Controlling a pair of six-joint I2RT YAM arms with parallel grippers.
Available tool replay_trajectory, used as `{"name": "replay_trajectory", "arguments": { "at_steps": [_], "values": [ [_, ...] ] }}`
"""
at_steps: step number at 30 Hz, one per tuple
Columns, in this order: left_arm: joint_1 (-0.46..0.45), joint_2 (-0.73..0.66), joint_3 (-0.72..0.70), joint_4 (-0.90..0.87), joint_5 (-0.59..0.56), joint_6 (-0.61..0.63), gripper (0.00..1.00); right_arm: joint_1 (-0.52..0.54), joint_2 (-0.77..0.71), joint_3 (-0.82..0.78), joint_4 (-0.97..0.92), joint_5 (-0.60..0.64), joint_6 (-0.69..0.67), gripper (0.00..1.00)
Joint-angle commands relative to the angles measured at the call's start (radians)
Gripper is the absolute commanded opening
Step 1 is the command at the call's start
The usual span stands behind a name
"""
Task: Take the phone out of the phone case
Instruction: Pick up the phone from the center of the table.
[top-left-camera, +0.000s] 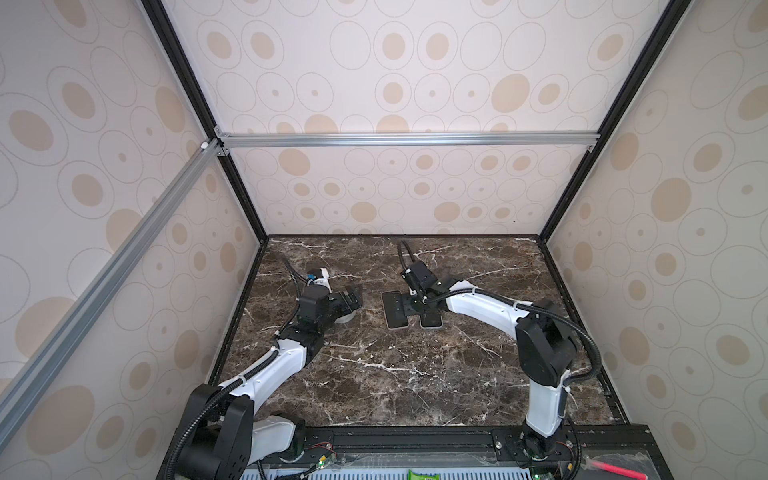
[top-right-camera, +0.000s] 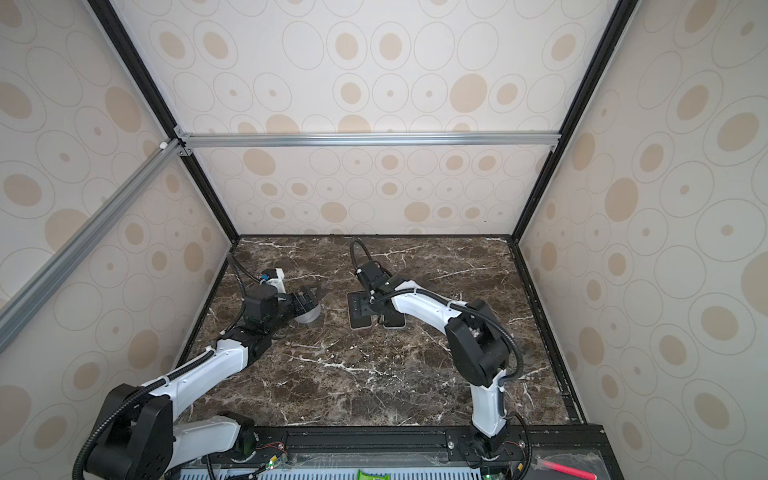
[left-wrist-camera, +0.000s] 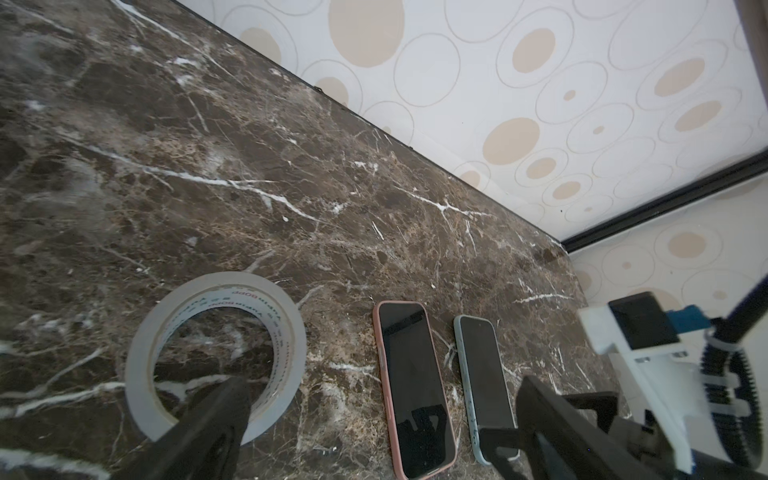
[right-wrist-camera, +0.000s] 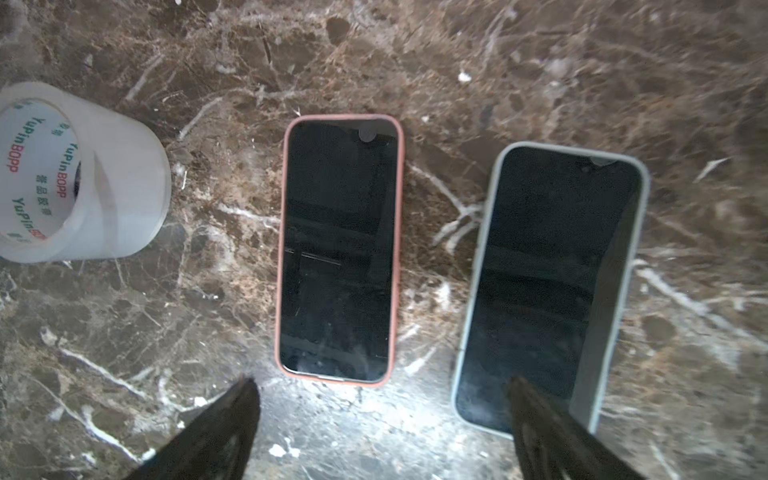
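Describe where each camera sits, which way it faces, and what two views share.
Both top views: high at the front, looking down on the brown marble tabletop; left gripper and right gripper show.
Left wrist: on the left arm, facing low across the table; its open fingers and the right arm show.
Right wrist: facing straight down; open fingers show.
Wrist views share pink-cased black phone, pale-blue-cased black phone and white tape roll.

A robot-lab booth: aluminium rails (top-left-camera: 407, 139) (papered panels (top-left-camera: 374, 62)) around a marble tabletop (top-left-camera: 395, 374).
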Motion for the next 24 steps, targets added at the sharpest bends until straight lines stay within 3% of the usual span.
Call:
{"name": "replay_trajectory", "arguments": {
  "at_steps": [1, 24],
  "values": [
    [0.037, -0.032, -0.023, 0.037, 0.051, -0.047, 0.99, 0.020, 0.079, 0.082, -0.101, 0.019, 0.034, 1.00],
    [0.088, -0.075, -0.068, 0.040, 0.075, -0.048, 0.99, 0.082, 0.328, 0.401, -0.298, 0.111, 0.070, 1.00]
  ]
}}
